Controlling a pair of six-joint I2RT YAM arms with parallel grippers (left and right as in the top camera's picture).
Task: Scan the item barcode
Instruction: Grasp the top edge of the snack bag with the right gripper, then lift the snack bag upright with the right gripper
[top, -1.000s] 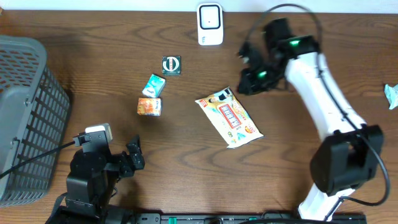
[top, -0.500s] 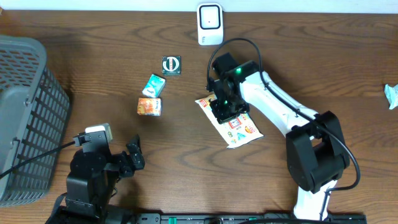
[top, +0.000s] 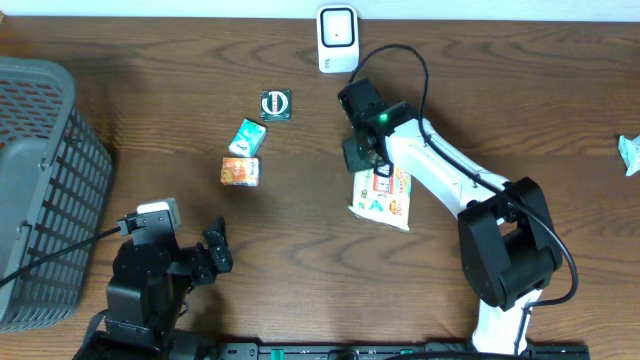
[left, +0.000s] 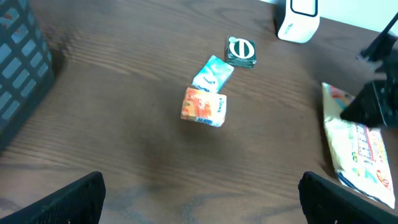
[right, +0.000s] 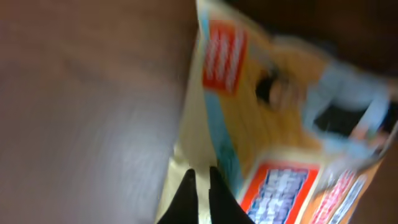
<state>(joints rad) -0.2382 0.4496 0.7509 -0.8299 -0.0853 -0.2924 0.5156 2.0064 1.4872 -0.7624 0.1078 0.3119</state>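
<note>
Your right gripper (right: 200, 178) has its two dark fingers drawn together with almost no gap. The pale sealed edge of the snack packet (top: 383, 198) sits right at their tips. The wrist view is blurred, but it reads as closed fingers pressing on the packet. The packet's printed face, with a red label and a blue-and-white panel, fills the right side of that view.

From overhead, the gripper sits at the packet's upper end, just below the scanner (top: 338, 38). The packet extends from the gripper toward the near edge of the table (top: 200, 60), near the middle of the table. The pictures don't show whether its lower end touches the wood. The scanner is a white upright unit at the far edge, and the packet is near it but clearly apart from it. The white right arm runs back from the gripper to its base at the lower right, partly crossing over the packet.

Your left gripper (left: 202, 199) is spread wide with nothing between its fingers. It hangs over bare wood at the near left, well away from the packet.

Three small items lie in a loose diagonal line left of the packet:
- a dark green square (top: 276, 104), farthest from you
- a teal pouch (top: 247, 136), next in line
- an orange box (top: 240, 171), nearest to you

The pouch and the box lie close together, and I can't tell whether they touch. A grey mesh basket (top: 40, 190) stands at the left edge. A scrap of teal wrapper (top: 628, 152) shows at the far right edge.
</note>
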